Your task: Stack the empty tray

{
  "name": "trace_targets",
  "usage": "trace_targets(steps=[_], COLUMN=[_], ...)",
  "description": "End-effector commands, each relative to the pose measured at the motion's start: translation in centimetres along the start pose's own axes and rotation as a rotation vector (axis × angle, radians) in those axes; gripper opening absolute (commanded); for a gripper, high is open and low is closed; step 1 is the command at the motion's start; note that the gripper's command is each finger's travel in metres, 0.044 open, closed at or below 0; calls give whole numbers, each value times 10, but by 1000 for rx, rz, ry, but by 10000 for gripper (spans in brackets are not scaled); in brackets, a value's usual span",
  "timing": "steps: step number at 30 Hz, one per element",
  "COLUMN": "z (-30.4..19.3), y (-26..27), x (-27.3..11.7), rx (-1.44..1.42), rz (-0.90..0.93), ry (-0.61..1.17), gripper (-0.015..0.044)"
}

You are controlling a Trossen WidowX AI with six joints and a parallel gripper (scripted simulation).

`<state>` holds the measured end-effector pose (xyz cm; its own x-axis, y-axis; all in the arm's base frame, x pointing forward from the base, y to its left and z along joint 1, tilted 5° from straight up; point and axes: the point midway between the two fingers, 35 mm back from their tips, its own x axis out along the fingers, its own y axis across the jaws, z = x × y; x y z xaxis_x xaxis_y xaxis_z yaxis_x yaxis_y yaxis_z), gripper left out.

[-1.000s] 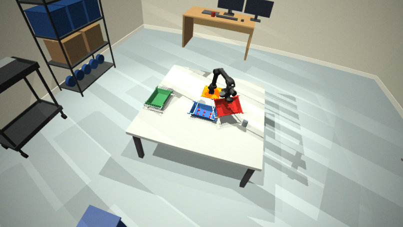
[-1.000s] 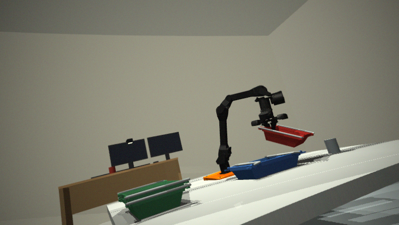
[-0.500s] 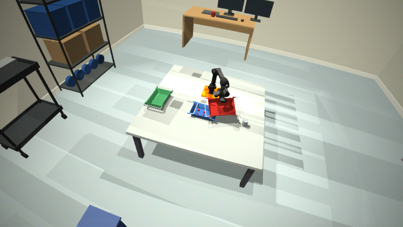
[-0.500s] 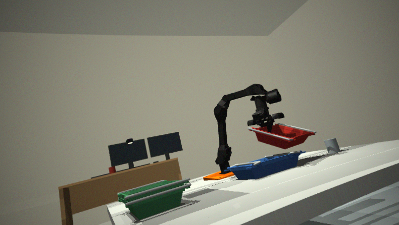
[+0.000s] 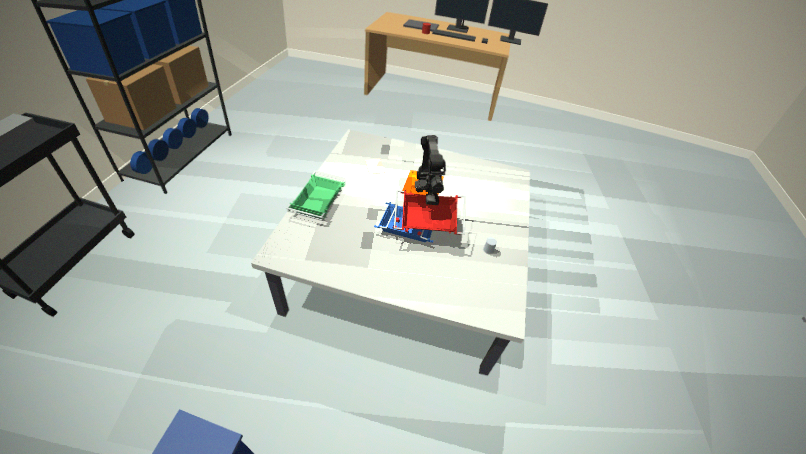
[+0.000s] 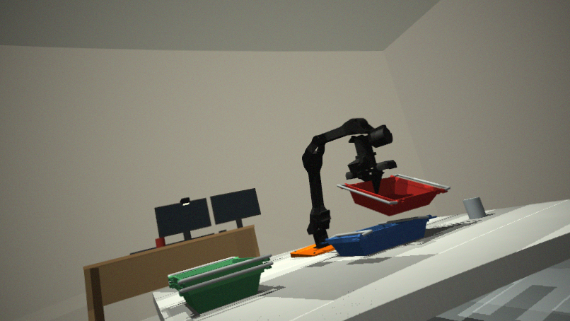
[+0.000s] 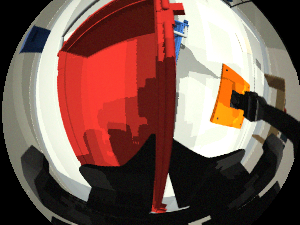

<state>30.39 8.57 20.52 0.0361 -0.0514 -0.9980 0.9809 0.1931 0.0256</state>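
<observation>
Held tray: plain red, pale bars
Tray under it: blue, pale bars
Block: red
Tray at left of top frame: green, pale rails
Base plate: orange
Arm: black
Cylinder: grey
Tabletop: off-white, grey shadow patches
Shelf boxes, upper left of top frame: blue

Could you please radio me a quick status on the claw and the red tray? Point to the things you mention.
Claw (image 5: 432, 198) (image 6: 376, 191) (image 7: 158, 137) shut on red tray (image 5: 430, 217) (image 6: 410, 203) (image 7: 110, 84). Tray aloft, partly over blue tray (image 5: 389, 217) (image 6: 382, 241). No obstruction seen between them.
</observation>
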Motion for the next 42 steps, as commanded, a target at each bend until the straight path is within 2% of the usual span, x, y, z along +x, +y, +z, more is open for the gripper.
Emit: trace_targets(steps=[1,21,42], z=[14,86,86], y=[0,-11,-11], x=[-14,-20,-20], rx=[38,245,247], rz=[48,52,52], ry=[7,-4,-4], gripper=[0,0,0])
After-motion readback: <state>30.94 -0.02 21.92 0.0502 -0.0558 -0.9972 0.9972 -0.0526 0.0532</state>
